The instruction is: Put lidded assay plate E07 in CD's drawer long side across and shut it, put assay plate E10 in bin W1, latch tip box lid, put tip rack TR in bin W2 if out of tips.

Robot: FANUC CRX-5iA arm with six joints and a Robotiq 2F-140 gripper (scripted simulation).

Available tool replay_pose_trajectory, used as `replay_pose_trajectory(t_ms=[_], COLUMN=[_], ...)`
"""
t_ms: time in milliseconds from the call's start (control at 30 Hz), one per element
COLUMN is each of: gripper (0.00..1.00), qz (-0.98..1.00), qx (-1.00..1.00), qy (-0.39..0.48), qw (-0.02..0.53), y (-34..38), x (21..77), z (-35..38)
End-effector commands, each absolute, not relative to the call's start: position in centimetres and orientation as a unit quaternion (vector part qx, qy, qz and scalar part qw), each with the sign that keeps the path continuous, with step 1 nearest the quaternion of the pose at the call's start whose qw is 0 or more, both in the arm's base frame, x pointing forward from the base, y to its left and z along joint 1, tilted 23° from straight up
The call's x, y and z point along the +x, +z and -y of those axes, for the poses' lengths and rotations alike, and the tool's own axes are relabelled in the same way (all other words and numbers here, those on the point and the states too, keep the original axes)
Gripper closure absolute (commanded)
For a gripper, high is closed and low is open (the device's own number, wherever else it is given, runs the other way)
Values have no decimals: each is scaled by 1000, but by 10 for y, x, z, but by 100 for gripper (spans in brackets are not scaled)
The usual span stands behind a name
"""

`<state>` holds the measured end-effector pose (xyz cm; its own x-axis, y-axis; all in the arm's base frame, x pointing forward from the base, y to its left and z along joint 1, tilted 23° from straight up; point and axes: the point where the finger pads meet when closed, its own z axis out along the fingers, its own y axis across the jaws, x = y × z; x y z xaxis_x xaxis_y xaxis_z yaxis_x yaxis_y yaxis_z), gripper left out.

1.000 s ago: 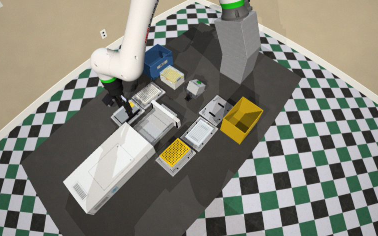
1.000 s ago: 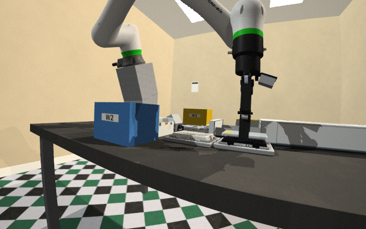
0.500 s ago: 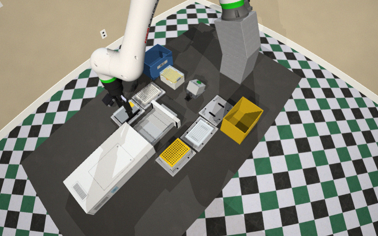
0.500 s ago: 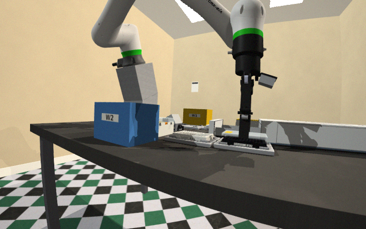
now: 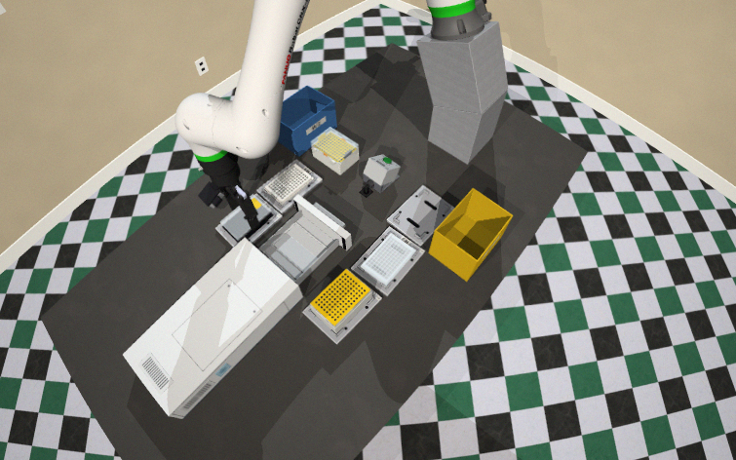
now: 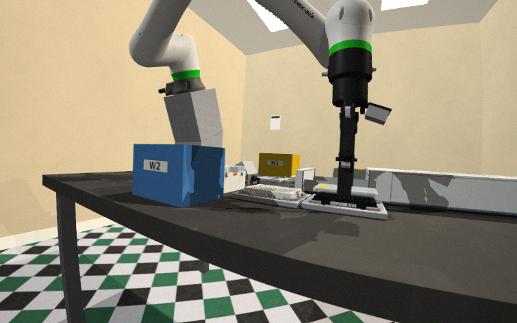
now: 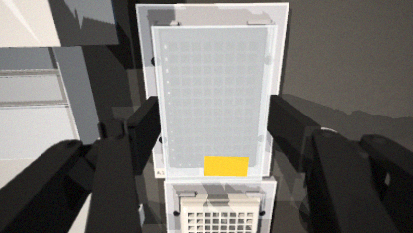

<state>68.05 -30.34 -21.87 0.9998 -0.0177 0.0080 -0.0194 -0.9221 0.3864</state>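
My gripper is shut on a translucent lid with a yellow tag, gripping its long sides. The lid lies over the black assay plate, which sits in its deck nest beside the cooler. In the side view the lid rests on or just above the plate; I cannot tell whether it is fully down. The cooler CD has its drawer open. The clear plate sits in its nest near the yellow bin W1.
The blue bin W2 stands upright at the back, with the tip box and the green DONE key beside it. Another well plate sits next to my gripper. The yellow tip rack and an empty nest lie further right.
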Motion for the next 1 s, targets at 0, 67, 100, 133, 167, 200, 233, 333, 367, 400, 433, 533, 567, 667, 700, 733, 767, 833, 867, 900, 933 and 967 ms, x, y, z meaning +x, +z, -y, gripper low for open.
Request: replay_pose_trajectory(t_ms=[0, 67, 100, 133, 167, 200, 233, 333, 367, 400, 433, 533, 567, 667, 700, 733, 767, 833, 867, 900, 933, 967], gripper=[90, 90, 90, 90, 90, 90, 90, 90, 90, 90, 90, 90, 90, 90, 90, 90, 90, 90, 90, 90, 90, 90], qz=[9, 9, 9, 9, 9, 9, 9, 9, 9, 9, 9, 9, 9, 9, 9, 9, 9, 9, 9, 9, 9, 9], qx=[980, 980, 980, 980, 980, 980, 980, 980, 980, 980, 980, 980, 980, 980, 980, 980, 980, 980, 980, 980, 980, 980], qy=[3, 3, 3, 3, 3, 3, 3, 3, 3, 3, 3, 3, 3, 3, 3, 3, 3, 3, 3, 3, 3, 3], qw=[197, 197, 197, 197, 197, 197, 197, 197, 197, 197, 197, 197, 197, 197, 197, 197, 197, 197, 197, 197, 197, 197], y=[-218, -218, -218, -218, -218, -218, -218, -218, -219, -219, -219, -220, -221, -222, -222, -222, -222, -222, -223, -223, -223, -224], x=[682, 682, 682, 682, 682, 682, 682, 682, 682, 682, 682, 682, 682, 682, 682, 682, 682, 682, 682, 682, 682, 682], z=[303, 303, 303, 303, 303, 303, 303, 303, 304, 304, 304, 304, 304, 305, 305, 305, 305, 305, 305, 305, 306, 306])
